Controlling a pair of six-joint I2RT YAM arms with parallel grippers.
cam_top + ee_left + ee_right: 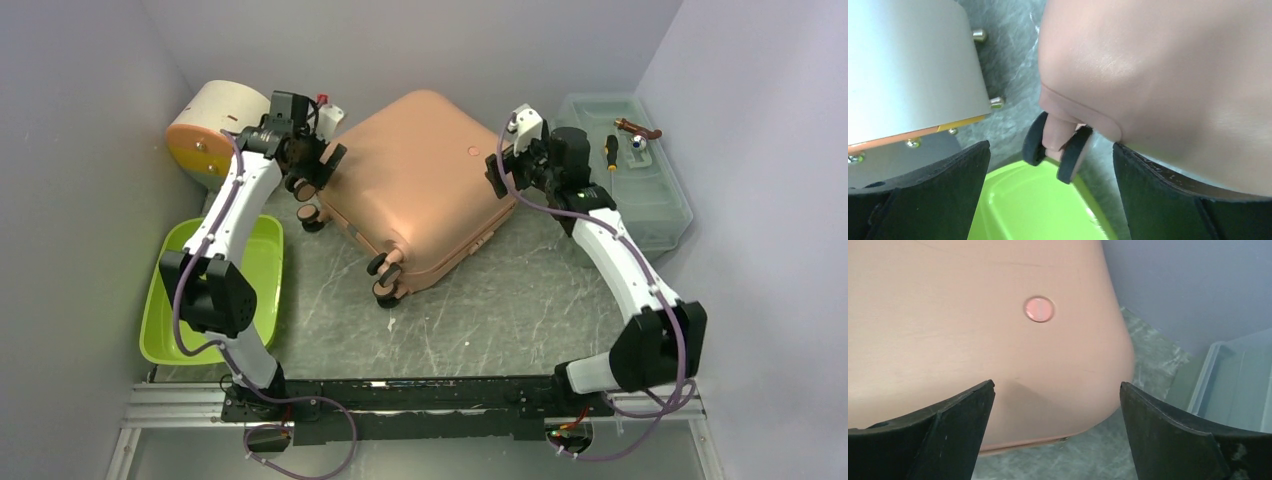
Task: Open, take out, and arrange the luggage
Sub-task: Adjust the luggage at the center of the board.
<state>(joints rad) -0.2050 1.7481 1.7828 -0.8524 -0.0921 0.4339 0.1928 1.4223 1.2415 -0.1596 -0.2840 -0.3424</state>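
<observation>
The left arm (228,205) reached to the suitcase (420,185) wheel (1074,152), jaws wide open, empty; the right arm (615,245) hung over its right corner, jaws likewise; open worktop (480,310) lay nearer.

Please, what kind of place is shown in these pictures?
Probably a robot test booth, not a home: plain walls close in the table, two arms are bolted to a metal rail, and a closed suitcase lies as a prop.

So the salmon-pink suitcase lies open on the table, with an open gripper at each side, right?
No: the salmon-pink suitcase is closed, shell halves together, as the top external view shows. It lies on the table, the open left gripper and right gripper at its sides.
</observation>
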